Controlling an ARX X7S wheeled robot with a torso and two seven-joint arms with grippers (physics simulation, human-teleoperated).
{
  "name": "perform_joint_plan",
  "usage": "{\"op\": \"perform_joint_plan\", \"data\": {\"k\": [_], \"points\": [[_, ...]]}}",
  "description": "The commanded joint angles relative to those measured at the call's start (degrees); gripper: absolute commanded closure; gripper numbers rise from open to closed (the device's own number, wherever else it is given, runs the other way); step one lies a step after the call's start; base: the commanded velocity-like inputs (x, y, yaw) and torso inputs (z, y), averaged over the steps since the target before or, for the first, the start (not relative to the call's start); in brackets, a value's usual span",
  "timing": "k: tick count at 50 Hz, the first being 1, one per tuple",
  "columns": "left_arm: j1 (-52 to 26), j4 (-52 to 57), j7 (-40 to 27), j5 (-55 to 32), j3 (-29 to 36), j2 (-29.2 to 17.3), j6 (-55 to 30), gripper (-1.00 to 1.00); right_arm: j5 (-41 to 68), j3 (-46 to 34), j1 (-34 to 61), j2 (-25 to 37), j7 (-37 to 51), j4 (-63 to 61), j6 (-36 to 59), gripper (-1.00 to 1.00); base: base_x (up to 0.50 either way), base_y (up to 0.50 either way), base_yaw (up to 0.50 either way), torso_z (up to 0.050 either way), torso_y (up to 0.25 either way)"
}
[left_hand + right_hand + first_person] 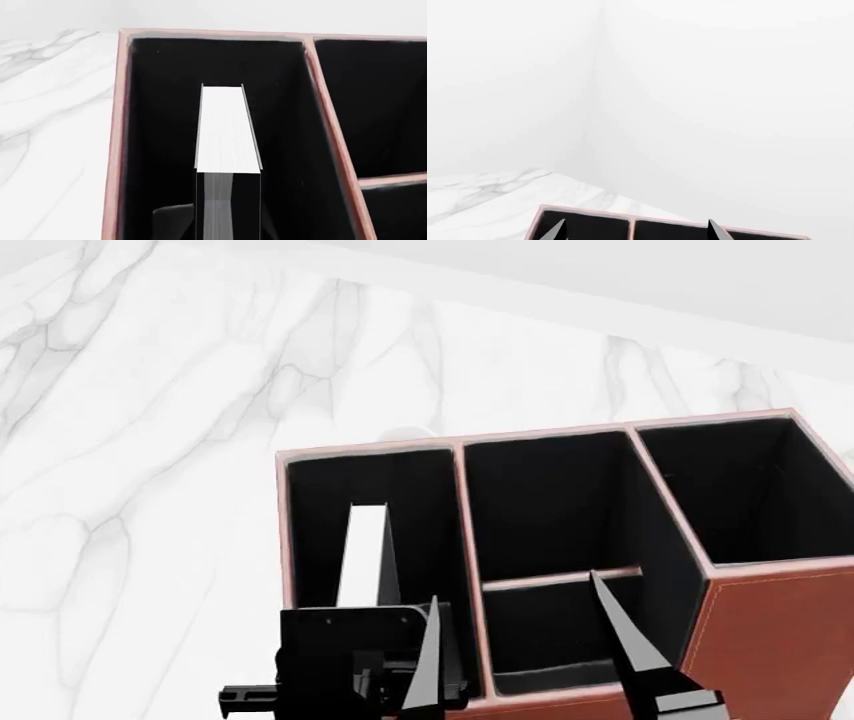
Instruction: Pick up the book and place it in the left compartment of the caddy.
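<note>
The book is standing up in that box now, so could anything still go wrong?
Maybe. The book stands on edge in the left compartment with empty space on both sides, so it may tip against a wall once let go. The left gripper sits low inside that narrow slot, so lifting out crooked might bump the caddy. The right gripper hangs over the middle column and might catch its divider.

Reddish-brown caddy [761, 630] with black lining and pale stitching, black book [227, 150] with white pages, white grey-veined marble table [160, 440].
</note>
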Motion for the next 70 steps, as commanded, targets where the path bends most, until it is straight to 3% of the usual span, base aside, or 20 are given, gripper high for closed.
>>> {"op": "perform_joint_plan", "data": {"k": [1,6,7,39,57,70], "points": [[-1.2,0.6,-0.3,1.0,1.0,-0.2,1.7,1.0,0.1,-0.1,0.1,0.1,0.1,0.0,0.0,-1.0,0.0,0.0,0.0,0.0,0.0],[-1.2,0.3,0.7,0.3,1.2,-0.2,2.4,1.0,0.2,-0.1,0.1,0.2,0.2,0.1,-0.2,-1.0,0.0,0.0,0.0,0.0,0.002],[-1.1,0.5,0.9,0.0,1.3,-0.2,2.5,-1.0,0.2,-0.1,0.1,0.2,0.2,0.2,-0.2,-1.0,0.0,0.0,0.0,0.0,0.0],[-1.3,1.4,0.8,-2.9,3.0,-1.5,4.0,-1.0,0.5,-0.2,0.3,0.5,0.7,-0.4,0.4,-1.0,0.0,0.0,0.0,0.0,0.0],[-1.6,16.0,-3.7,-2.4,4.0,-8.0,1.4,-1.0,0.5,-0.3,0.2,0.7,0.8,-0.1,-0.4,-1.0,0.0,0.0,0.0,0.0,0.0],[-2.2,20.2,-5.7,-2.0,3.5,-10.1,1.2,-1.0,0.7,-0.2,0.1,0.9,1.0,-0.3,-0.4,-1.0,0.0,0.0,0.0,0.0,0.0]]}}
